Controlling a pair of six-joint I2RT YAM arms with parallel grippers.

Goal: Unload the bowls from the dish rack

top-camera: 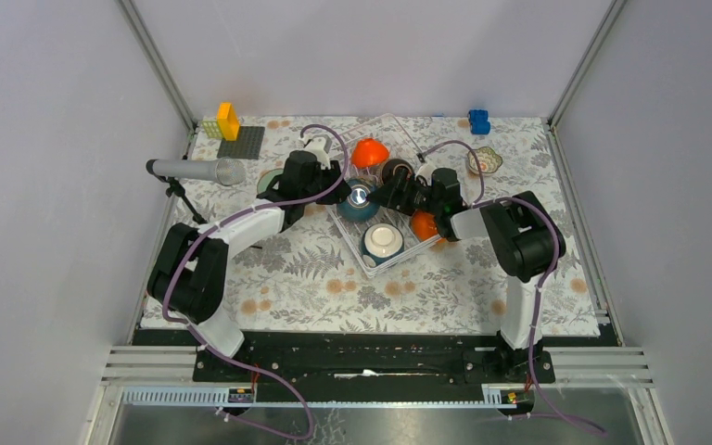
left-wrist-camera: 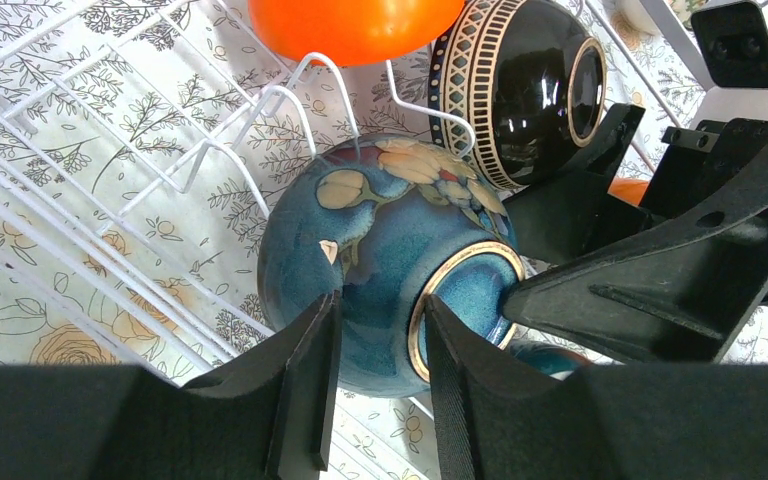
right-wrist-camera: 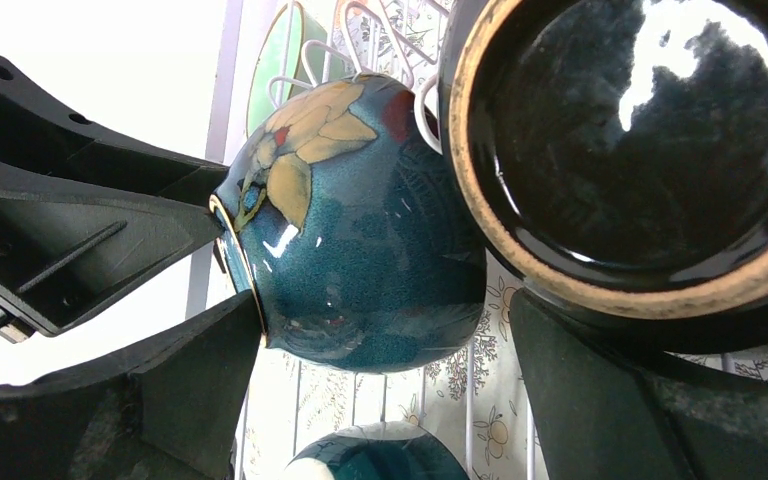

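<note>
The white wire dish rack (top-camera: 348,243) sits mid-table. In it a teal blue bowl (left-wrist-camera: 380,230) lies on its side, next to an orange bowl (top-camera: 369,151), a dark brown bowl (left-wrist-camera: 530,90), a cream-white bowl (top-camera: 383,241) and a second orange bowl (top-camera: 424,225). My left gripper (left-wrist-camera: 380,310) is at the teal bowl's foot ring, its fingers partly closed, the bowl's mouth facing away from them. My right gripper (right-wrist-camera: 380,305) stands wide open around the same teal blue bowl (right-wrist-camera: 360,230) from the other side, one finger below the dark brown bowl (right-wrist-camera: 630,140).
A mint green bowl (top-camera: 267,181) sits left of the rack and a small patterned bowl (top-camera: 485,160) to its right. At the back lie a grey baseplate (top-camera: 241,142) with a yellow block (top-camera: 228,120) and a blue block (top-camera: 478,120). A microphone (top-camera: 195,171) stands at the left.
</note>
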